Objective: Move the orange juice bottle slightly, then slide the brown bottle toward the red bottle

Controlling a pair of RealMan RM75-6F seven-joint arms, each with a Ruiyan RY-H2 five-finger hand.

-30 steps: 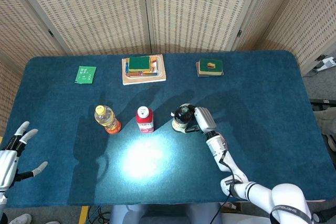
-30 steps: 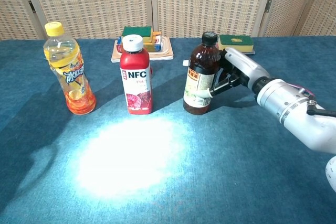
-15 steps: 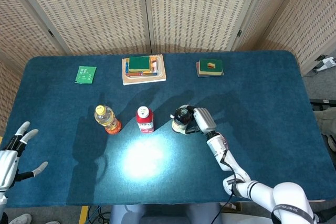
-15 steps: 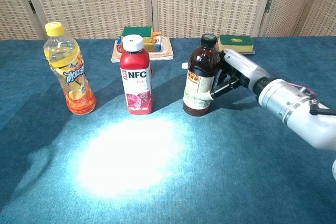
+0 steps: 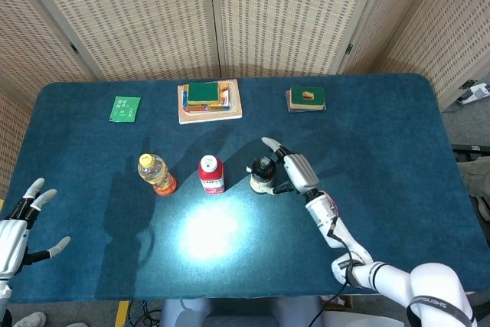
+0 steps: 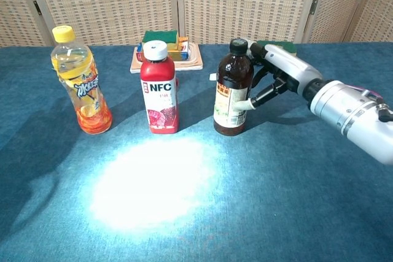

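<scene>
On the blue cloth-covered worktop [image 5: 383, 189] three bottles stand upright in a row, and the red plastic bottle with a white cap and NFC label [image 6: 159, 89] serves as the landmark in the middle. The clear orange juice bottle with a yellow cap [image 6: 80, 81] stands well to its left, apart from it. The brown glass-look bottle with a black cap and pale label [image 6: 233, 89] stands near the red bottle on its right, with a gap between them. The right hand [image 6: 276, 78] is at the far side of the brown bottle from the red one; its fingers [image 6: 245, 104] are spread and touch the bottle's side without wrapping it. The left hand [image 5: 15, 223] lies far left of the red bottle at the worktop's near edge, fingers apart and holding nothing. Behind the red bottle sits a flat wooden board with sponges [image 5: 210, 99].
</scene>
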